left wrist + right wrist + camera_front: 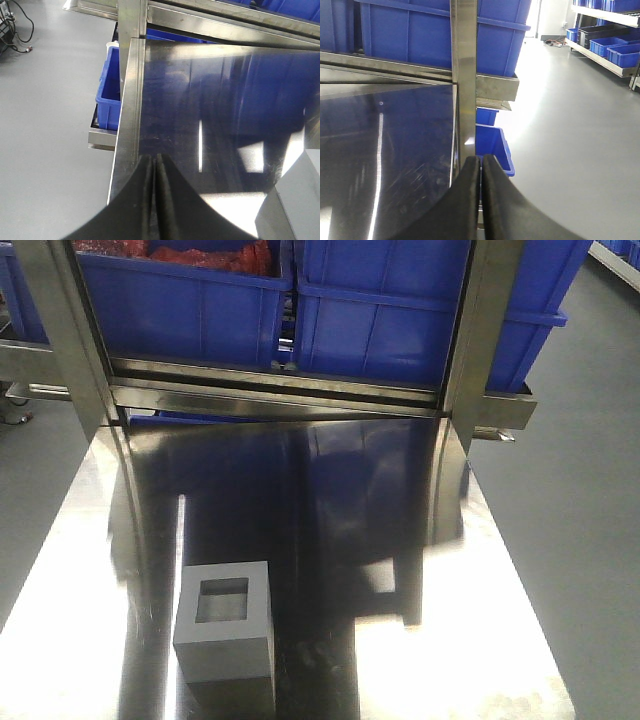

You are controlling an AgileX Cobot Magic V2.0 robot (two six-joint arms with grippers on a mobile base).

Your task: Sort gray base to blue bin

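Left hand (153, 159) pinched shut, empty, hanging over the left rim of the bench (215, 125). Right hand (481, 161) same deal: fingers pressed together, holding nothing, out by the right edge next to an upright post (465, 75). Guessing both parked wide on purpose, to keep the middle open for the front camera and leave room for a reach.

In from the left hand, gray base (225, 625) sitting flat on the bench near the front edge, a bit left of centre, with a corner of it poking into the left wrist view at lower right. Recess facing straight up, sides roughly square with the bench edges. Pretty much a squat block, clearly lower than wide.

Further back, blue bin (430, 320) up on the rack, well apart from the gray base, beside a second bin (180, 300) with red stuff in it. Nothing gripped yet, so whole job left. Left hand the obvious pick, being nearer.
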